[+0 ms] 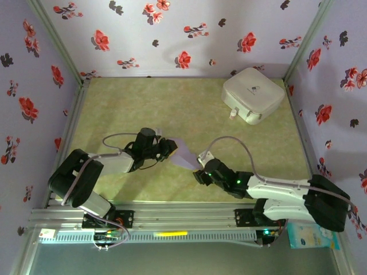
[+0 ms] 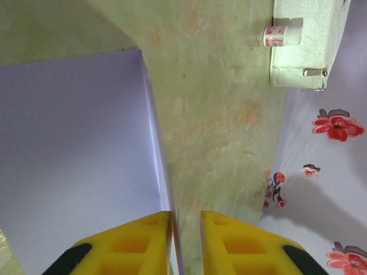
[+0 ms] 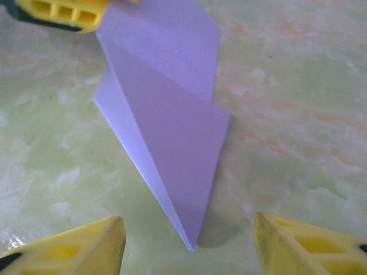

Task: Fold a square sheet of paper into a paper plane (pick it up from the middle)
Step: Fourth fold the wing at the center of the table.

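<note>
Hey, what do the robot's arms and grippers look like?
The left arm and right arm have black joints, white links and a looping grey cable each. The right one shows green lights. Fingers of the left gripper and right gripper are yellow ribbed wedges with black patches.

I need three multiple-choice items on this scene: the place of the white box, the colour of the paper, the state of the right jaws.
1. Where is the white rounded box? A. far right of the table; B. between the arms; C. near left corner.
2. Colour of the paper plane? A. yellow; B. pale lavender; C. green.
3. Jaws of the right gripper? A. shut on paper; B. shut on the box; C. open.
Key: 1 A, it sits near the far right walls; 2 B, its folds look lavender; 3 C, a wide gap parts them.
</note>
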You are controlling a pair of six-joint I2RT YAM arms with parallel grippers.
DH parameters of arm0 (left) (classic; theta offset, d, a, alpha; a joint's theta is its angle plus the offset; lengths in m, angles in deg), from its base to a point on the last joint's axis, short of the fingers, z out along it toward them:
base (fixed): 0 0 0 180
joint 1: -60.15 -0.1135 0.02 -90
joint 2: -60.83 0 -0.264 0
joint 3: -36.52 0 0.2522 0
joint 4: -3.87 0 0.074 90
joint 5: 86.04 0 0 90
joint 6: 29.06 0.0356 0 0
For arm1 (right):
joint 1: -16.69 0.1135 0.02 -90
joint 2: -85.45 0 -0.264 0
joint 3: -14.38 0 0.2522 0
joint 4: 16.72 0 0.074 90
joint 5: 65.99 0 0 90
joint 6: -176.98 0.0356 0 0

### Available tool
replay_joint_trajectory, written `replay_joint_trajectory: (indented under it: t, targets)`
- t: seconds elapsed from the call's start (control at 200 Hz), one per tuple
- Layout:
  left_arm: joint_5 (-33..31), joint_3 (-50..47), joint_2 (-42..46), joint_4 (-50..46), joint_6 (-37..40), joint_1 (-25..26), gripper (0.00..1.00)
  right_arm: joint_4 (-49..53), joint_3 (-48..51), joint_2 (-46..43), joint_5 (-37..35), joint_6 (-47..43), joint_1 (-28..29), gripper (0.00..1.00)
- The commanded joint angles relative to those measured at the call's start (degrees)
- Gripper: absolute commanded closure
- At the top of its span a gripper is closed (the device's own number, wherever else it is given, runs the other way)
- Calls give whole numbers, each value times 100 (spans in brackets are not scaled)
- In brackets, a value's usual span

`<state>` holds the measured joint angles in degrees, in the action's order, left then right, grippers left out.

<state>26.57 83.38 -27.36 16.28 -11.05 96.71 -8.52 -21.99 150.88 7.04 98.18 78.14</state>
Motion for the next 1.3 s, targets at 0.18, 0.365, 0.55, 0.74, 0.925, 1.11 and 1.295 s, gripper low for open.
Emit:
replay_joint_trajectory:
  t: [0.18,0.365,0.55,0.74,0.925,1.11,1.295]
  targets:
    - [236,169,-178,99,20,44,80,-735,-444,934,-302,-918,140,44]
    - [296,213,-179,69,34,44,80,-1114,-580,1466,-422,-1046,141,45]
    - [311,301,-142,-120,140,36,80,-1107,-770,1962,-594,-1296,141,47]
    - [310,313,-160,-147,140,35,81,-1180,-789,2108,-827,-1167,140,52]
    - [306,313,-174,-139,132,40,81,-1292,-733,2125,-888,-1085,144,54]
    - [313,337,-170,-165,141,36,82,-1485,-596,1914,-508,-1154,140,52]
    - [308,330,-171,-192,141,36,83,-1668,-557,2098,-785,-1308,98,52]
